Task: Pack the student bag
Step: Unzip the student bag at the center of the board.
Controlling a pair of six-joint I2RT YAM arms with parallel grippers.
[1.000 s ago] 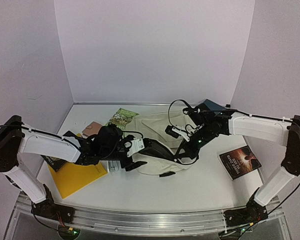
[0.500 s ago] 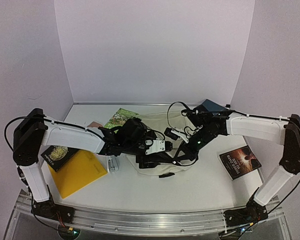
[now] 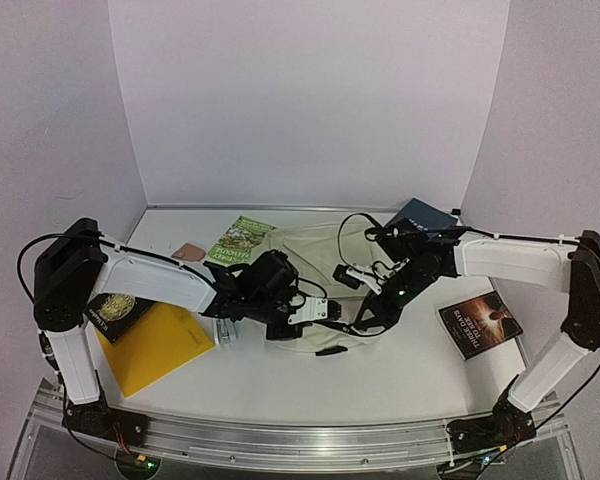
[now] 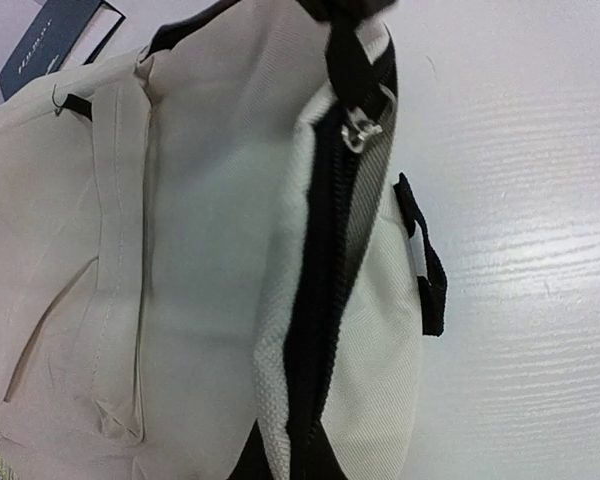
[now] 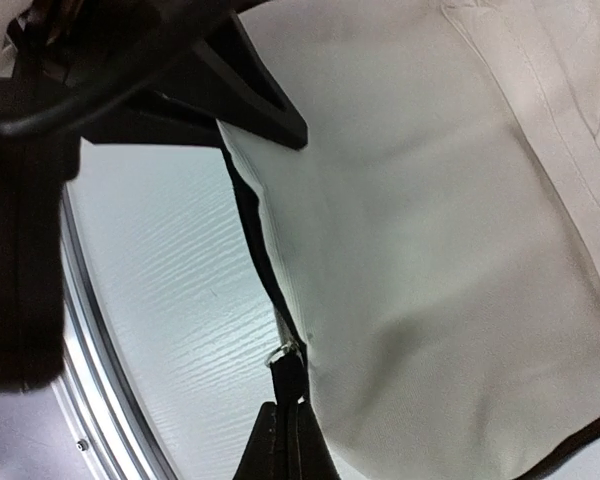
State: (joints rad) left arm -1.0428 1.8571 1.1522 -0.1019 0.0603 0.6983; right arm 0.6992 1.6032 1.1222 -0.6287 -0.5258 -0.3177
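The student bag [image 3: 310, 250] lies flat mid-table, cream fabric with a black zipper. My left gripper [image 3: 328, 314] is at its near edge. In the left wrist view the bag [image 4: 200, 200] fills the left and middle of the frame, and the left gripper [image 4: 290, 458] is shut on the cream lip beside the zipper [image 4: 325, 260]. My right gripper [image 3: 373, 312] is close to the right of it. In the right wrist view the right gripper [image 5: 288, 418] is shut on the black zipper pull [image 5: 288, 378] at the bag's [image 5: 430, 200] edge. The left arm's finger [image 5: 255, 100] shows dark at the top left.
Books ring the bag: a green one [image 3: 242, 238] at the back left, a dark blue one [image 3: 420, 213] at the back right, a dark one [image 3: 478, 323] at the right. A yellow folder [image 3: 155, 345] and a black book [image 3: 115, 305] lie on the left.
My left arm swung right over the bag's near edge and its jaws, open before, closed on the zipper lip. The right gripper drew slightly nearer with the pull.
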